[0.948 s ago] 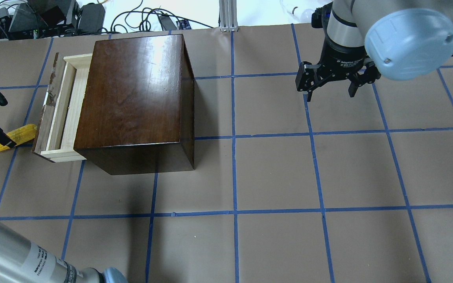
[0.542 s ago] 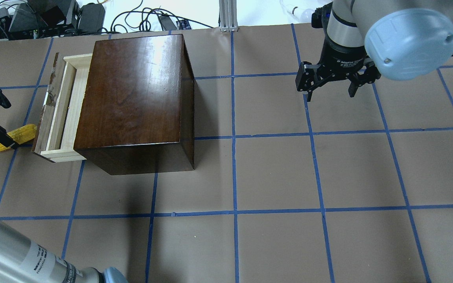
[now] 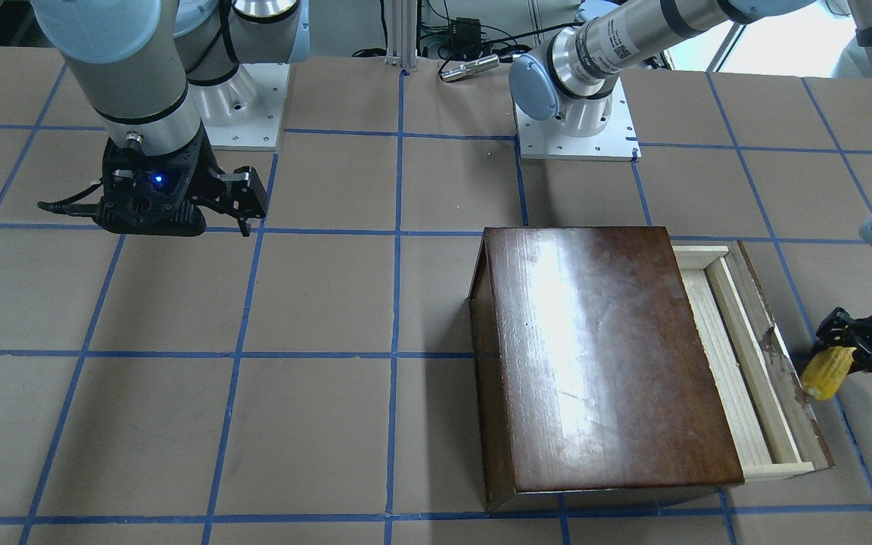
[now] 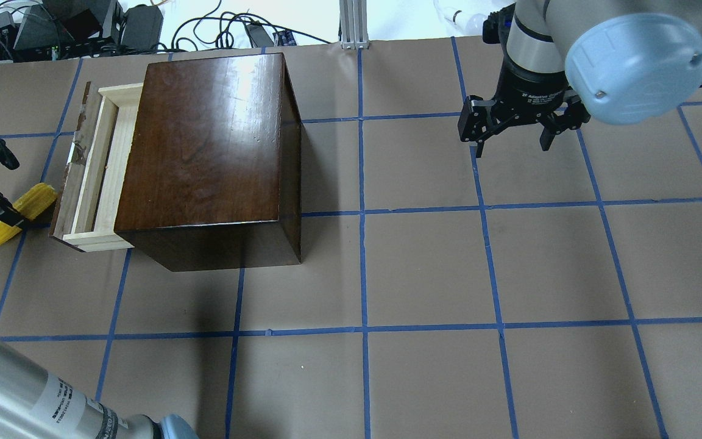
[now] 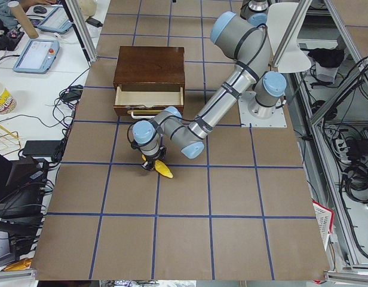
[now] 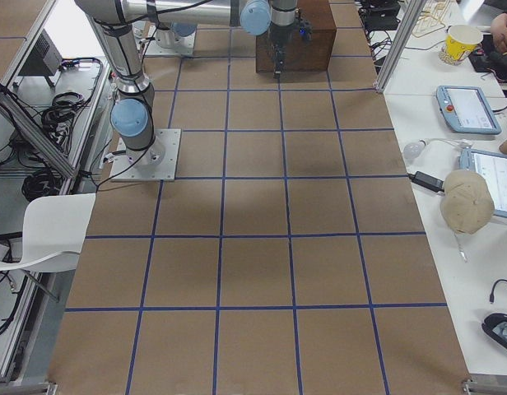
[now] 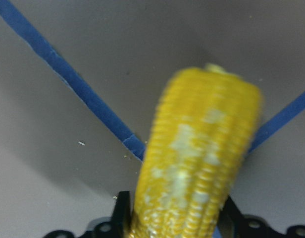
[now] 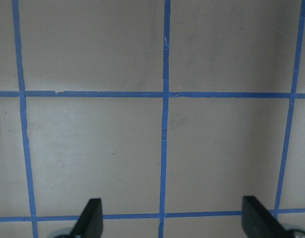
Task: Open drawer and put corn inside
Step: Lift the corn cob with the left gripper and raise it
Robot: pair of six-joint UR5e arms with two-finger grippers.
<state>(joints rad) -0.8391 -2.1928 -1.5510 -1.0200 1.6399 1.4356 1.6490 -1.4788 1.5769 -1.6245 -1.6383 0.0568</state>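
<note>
Closing on the corn [image 4: 35, 199], the left gripper [image 4: 3, 213] straddles the cob near its middle, tilted, with the pointed tip toward the near left. Both are just left of the drawer [image 4: 96, 167], which stands partway out of the dark box [image 4: 205, 140]. Well to the right, the right gripper [image 4: 512, 135] hangs with fingers spread above the table [image 4: 424, 268].

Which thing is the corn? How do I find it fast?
Find the big shiny brown box; its drawer sticks out on one side. Just past the drawer's front, the left tool is closing on the corn. It is the only yellow thing there, small and pointed.
</note>
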